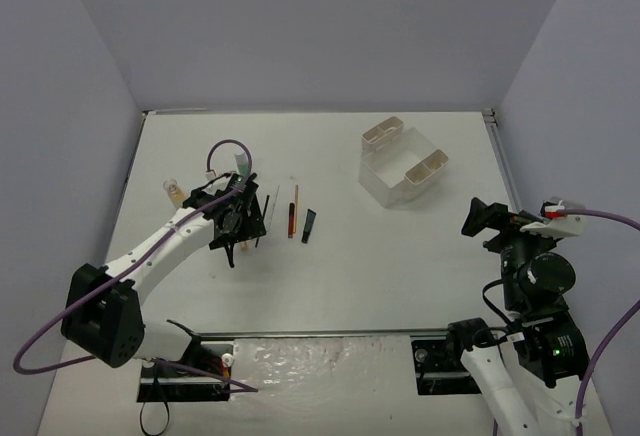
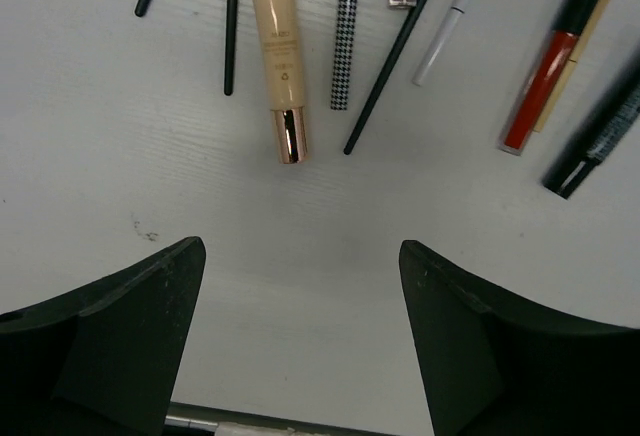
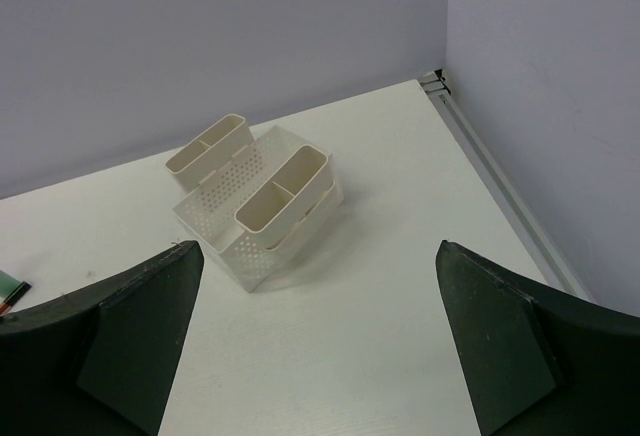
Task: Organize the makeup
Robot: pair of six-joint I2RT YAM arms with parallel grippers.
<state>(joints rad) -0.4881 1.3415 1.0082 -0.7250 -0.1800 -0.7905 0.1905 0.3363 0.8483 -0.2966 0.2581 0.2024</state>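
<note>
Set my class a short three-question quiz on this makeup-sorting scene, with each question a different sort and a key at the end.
1. True or false: the left hand is gripping the tan tube.
2. Which wrist camera shows the white compartment box? A) left B) right C) neither
3. Fill in: the slim stick lying just right of the tan tube in the left wrist view has a black-and-white ____ pattern.
Key: 1 false, its jaws stand open with nothing between them; 2 B; 3 checked.
</note>
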